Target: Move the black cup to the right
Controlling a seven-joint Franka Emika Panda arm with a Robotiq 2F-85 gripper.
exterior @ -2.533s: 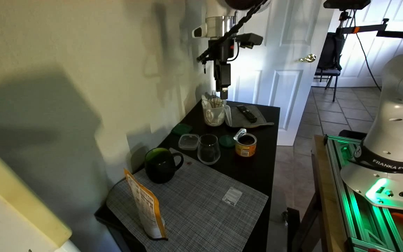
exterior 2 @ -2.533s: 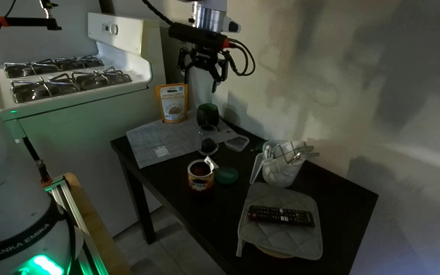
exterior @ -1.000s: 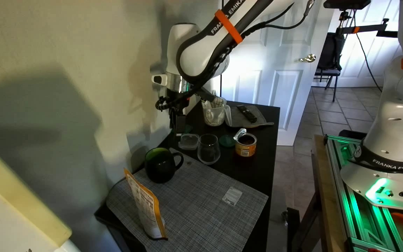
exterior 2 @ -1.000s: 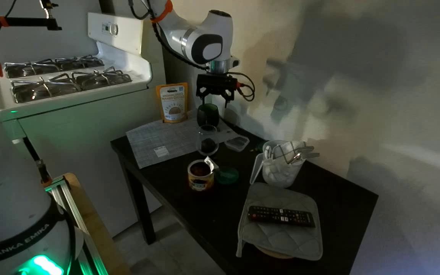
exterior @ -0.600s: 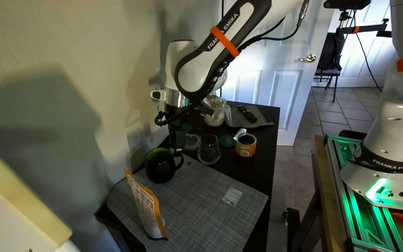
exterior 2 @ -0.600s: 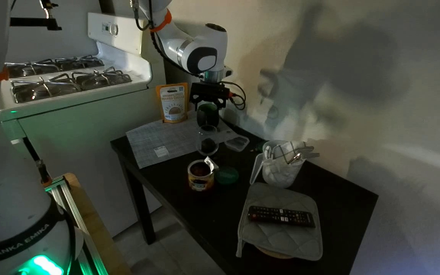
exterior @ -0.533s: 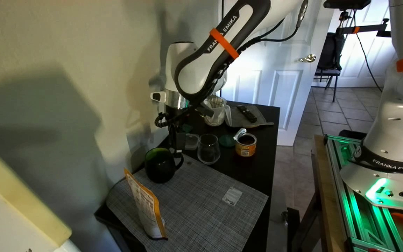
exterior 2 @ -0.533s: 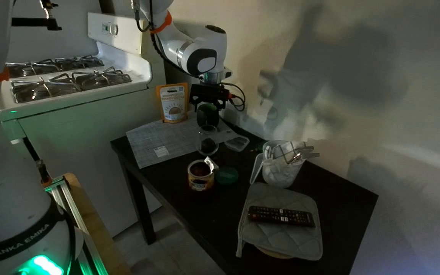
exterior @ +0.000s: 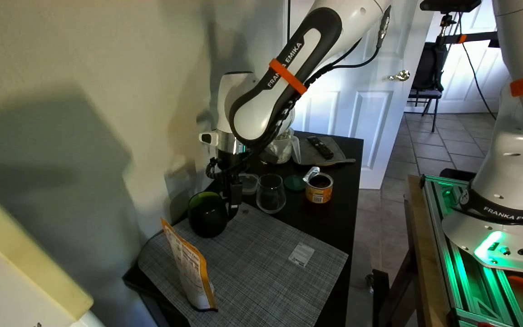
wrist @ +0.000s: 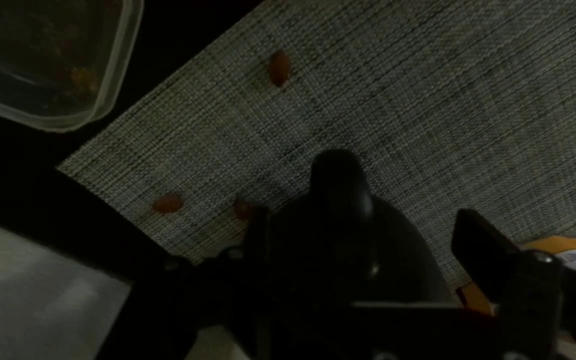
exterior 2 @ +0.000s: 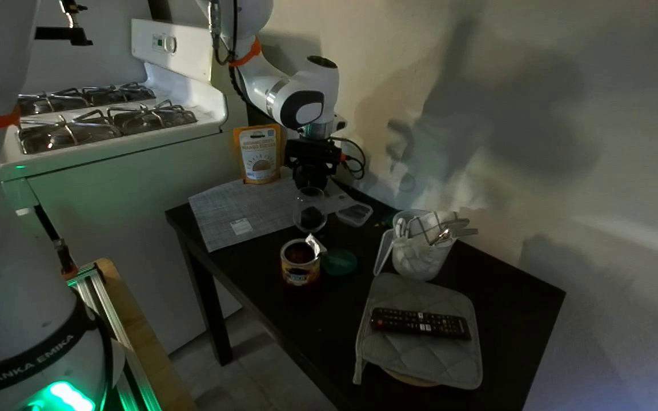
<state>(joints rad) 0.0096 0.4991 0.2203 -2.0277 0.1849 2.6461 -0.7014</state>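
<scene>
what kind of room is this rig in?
Probably a home kitchen, or a corner of one. In an exterior view there's a gas stove near the dark table, which holds an opened can and a grey quilted pad that looks like a pot holder.

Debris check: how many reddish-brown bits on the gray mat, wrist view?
3 on the gray mat: upper bit, toward the picture's top; lower-left bit, near the mat's edge; third bit, beside the claw, perhaps partly covered. Black cup or claw may hide more.
</scene>
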